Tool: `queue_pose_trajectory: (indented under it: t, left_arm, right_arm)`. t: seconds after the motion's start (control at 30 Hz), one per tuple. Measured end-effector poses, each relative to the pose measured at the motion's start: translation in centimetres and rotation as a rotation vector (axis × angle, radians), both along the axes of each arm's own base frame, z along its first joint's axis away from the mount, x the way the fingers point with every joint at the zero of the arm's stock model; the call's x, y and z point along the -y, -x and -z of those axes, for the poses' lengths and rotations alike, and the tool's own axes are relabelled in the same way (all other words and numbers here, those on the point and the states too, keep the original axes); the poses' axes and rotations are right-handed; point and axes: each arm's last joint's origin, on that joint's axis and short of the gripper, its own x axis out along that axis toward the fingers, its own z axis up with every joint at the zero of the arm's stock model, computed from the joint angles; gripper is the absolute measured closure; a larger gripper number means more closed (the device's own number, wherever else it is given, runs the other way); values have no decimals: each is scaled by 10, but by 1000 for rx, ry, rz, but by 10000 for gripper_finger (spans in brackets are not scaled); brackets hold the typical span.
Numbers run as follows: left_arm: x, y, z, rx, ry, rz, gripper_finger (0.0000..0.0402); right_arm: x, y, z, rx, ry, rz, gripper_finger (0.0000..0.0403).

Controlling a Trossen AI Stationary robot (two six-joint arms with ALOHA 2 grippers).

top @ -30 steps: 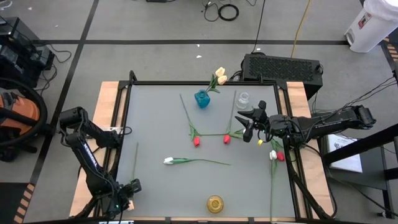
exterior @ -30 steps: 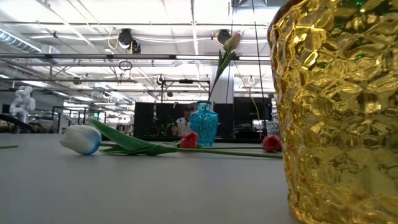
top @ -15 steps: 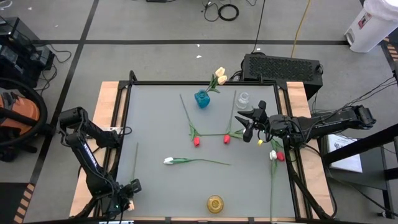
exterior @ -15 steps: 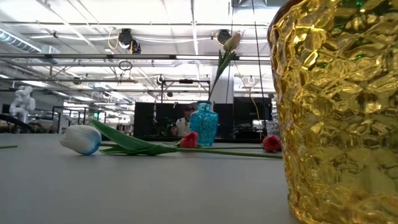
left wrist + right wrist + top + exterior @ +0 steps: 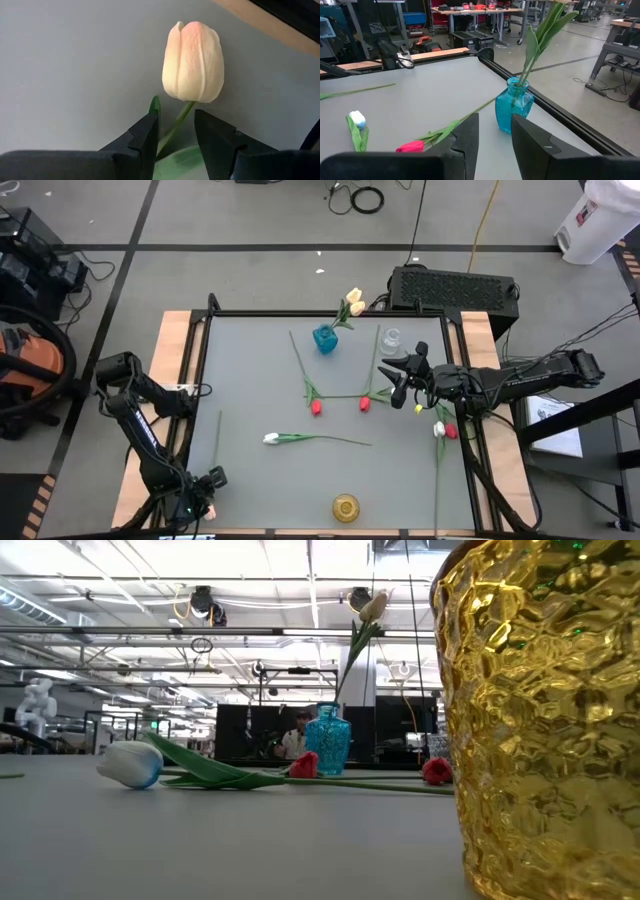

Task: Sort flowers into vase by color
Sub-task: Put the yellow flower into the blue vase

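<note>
- Left gripper (image 5: 176, 121), lower left of the high view: fingers apart, straddling the stem of a cream tulip (image 5: 193, 61); no contact visible.
- Key relation: the bud lies straight ahead of the fingertips, and the stem's long axis runs back through the gap. Judgement: closing takes the stem just below the bud.
- Stem (image 5: 217, 442) runs up-down along the table's left edge; the bud shows just below the left gripper in the high view.
- White tulip (image 5: 272, 438) and red tulips (image 5: 316, 408) lie mid-table.
- Blue vase (image 5: 325, 339), upper centre, already holds cream tulips.
- Right gripper (image 5: 494, 120), right of centre: fingers apart, empty, well apart from the cream tulip.
</note>
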Motion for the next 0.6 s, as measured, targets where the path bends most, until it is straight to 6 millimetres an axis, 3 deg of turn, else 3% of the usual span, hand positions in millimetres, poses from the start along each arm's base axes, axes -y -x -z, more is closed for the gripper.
queue_pose_trajectory:
  t: [0.17, 0.47, 0.6]
  left_arm:
    - [0, 0, 0, -1, -2, 1, 284]
    - [-1, 0, 0, -5, -14, 2, 389]
    - [-1, 0, 0, -5, -13, 3, 391]
  right_arm:
    - [0, 0, 0, 0, 0, 0, 298]
    - [0, 0, 0, 0, 0, 0, 298]
    - [0, 0, 0, 0, 0, 0, 298]
